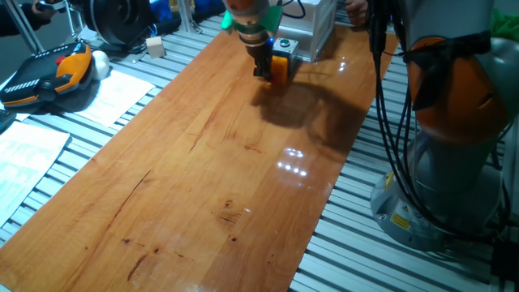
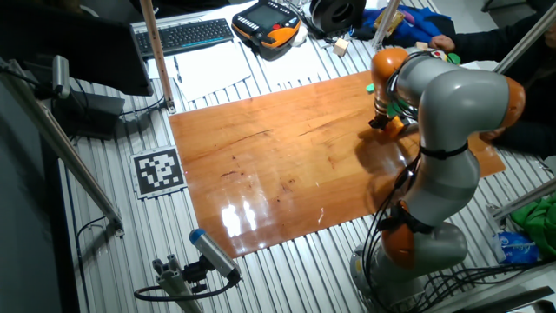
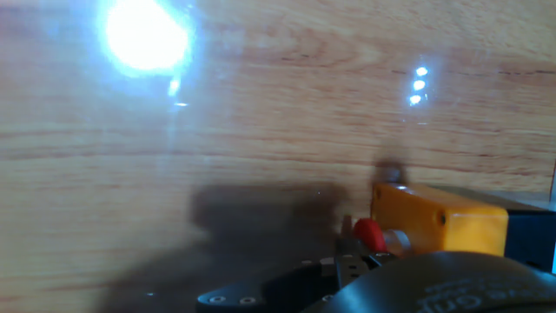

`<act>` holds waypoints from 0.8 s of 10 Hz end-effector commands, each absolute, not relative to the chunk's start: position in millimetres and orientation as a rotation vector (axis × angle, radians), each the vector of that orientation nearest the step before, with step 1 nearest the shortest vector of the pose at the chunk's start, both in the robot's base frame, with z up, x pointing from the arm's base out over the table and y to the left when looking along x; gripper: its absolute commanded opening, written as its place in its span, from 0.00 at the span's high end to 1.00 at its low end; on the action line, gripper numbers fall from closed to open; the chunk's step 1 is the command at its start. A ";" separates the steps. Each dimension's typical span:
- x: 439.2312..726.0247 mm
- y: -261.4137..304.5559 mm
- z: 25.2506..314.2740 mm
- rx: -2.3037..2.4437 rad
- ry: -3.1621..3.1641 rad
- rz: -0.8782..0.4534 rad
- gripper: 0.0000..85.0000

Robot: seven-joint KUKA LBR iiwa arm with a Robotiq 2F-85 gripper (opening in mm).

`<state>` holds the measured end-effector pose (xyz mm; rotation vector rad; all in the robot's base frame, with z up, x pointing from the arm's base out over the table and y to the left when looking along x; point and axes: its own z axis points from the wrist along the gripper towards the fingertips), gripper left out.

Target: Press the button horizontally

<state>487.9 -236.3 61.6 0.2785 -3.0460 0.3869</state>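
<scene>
Red round push button (image 3: 368, 233) on yellow-orange cube box (image 3: 439, 222): gripper (image 1: 263, 71) alongside.
You cannot tell its finger state; a grey metal housing (image 1: 312, 32) stands directly behind.

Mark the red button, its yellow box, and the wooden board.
red button (image 3: 368, 233), hand view, on its round cap
yellow box (image 3: 439, 223), hand view, on its front face
wooden board (image 1: 203, 170), one fixed view, on bare wood near the middle

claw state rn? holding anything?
Claw: open or closed cannot be told; it sits right at the red button of the yellow box.
</scene>
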 end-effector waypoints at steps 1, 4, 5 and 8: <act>487.5 -239.8 61.1 0.287 -3.047 0.385 1.00; 488.2 -245.2 62.3 0.302 -3.050 0.381 1.00; 488.2 -244.6 61.8 0.302 -3.052 0.372 1.00; 491.4 -228.5 63.0 0.259 -3.054 0.346 1.00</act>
